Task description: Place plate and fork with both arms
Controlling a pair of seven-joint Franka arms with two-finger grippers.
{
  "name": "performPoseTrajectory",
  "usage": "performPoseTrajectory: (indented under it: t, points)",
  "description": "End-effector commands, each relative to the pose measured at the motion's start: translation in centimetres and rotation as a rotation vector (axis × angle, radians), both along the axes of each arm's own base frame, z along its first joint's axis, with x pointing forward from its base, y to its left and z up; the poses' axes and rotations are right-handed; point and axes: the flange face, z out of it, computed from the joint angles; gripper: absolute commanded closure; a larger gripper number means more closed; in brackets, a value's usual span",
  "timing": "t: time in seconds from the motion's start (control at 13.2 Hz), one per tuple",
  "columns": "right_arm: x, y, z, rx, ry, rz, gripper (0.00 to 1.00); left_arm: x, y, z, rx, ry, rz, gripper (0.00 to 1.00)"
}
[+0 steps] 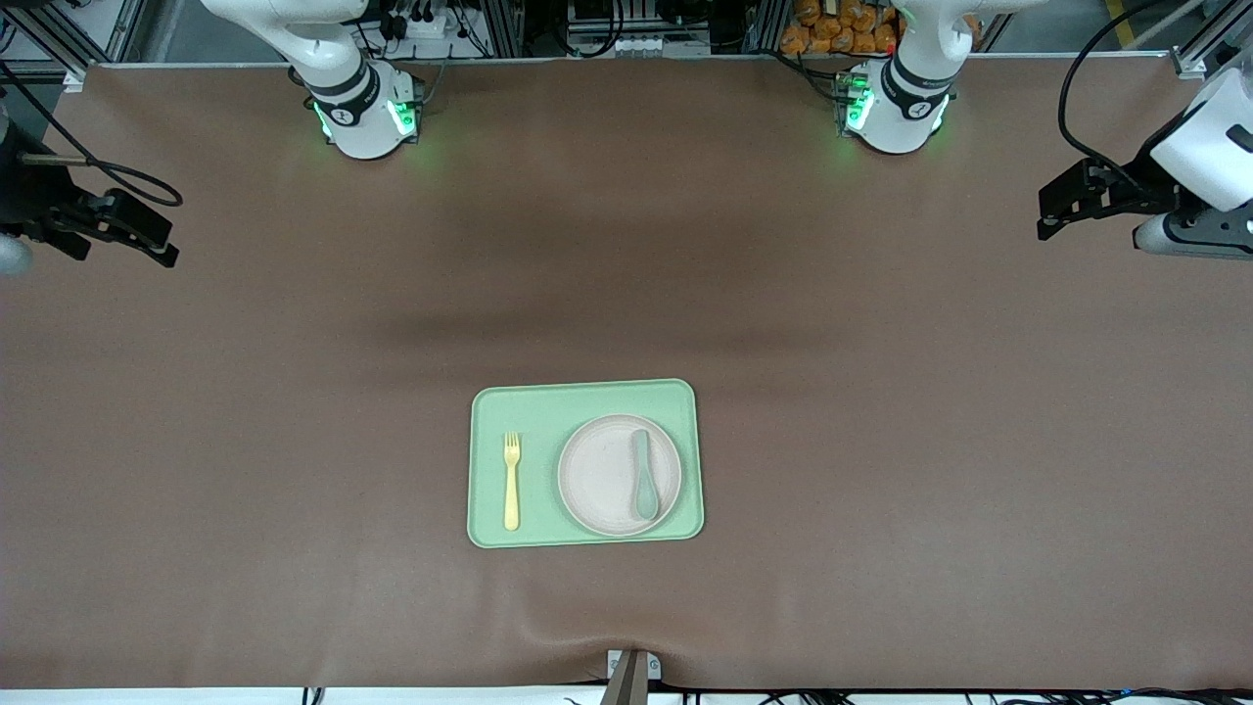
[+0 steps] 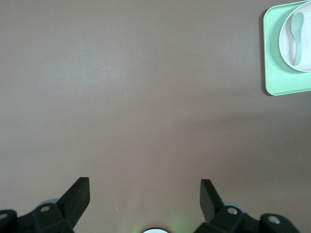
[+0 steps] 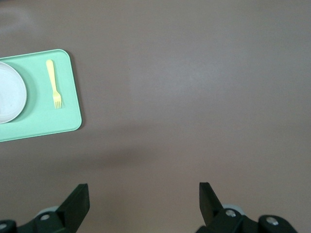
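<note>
The cream-white plate (image 1: pixel 619 475) lies on the pale-green tray (image 1: pixel 585 399) near the front camera, with a muted green spoon (image 1: pixel 645 475) on it. The pale-yellow fork (image 1: pixel 511 480) lies on the tray beside the plate, toward the right arm's end. My left gripper (image 1: pixel 1052 211) is open and empty over bare table at the left arm's end. My right gripper (image 1: pixel 157 240) is open and empty over bare table at the right arm's end. The plate (image 2: pixel 300 41) and tray (image 2: pixel 284 80) show in the left wrist view. The fork (image 3: pixel 53 83), plate (image 3: pixel 10 92) and tray (image 3: pixel 48 121) show in the right wrist view.
A brown mat (image 1: pixel 881 441) covers the whole table. The two arm bases (image 1: pixel 367 117) (image 1: pixel 896 113) stand along the table edge farthest from the front camera. A small metal bracket (image 1: pixel 631 671) sits at the nearest edge.
</note>
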Motion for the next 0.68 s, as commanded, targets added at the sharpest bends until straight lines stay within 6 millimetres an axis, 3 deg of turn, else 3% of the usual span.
performPoseTrajectory:
  t: [0.0, 0.61]
  points:
    - [0.45, -1.36, 0.62, -0.004, 0.006, 0.015, 0.00, -0.25, -0.08, 0.68, -0.008, -0.017, 0.009, 0.00]
    - [0.39, -1.48, 0.69, -0.002, 0.006, 0.077, 0.00, -0.37, 0.61, 1.01, -0.005, -0.024, 0.020, 0.00]
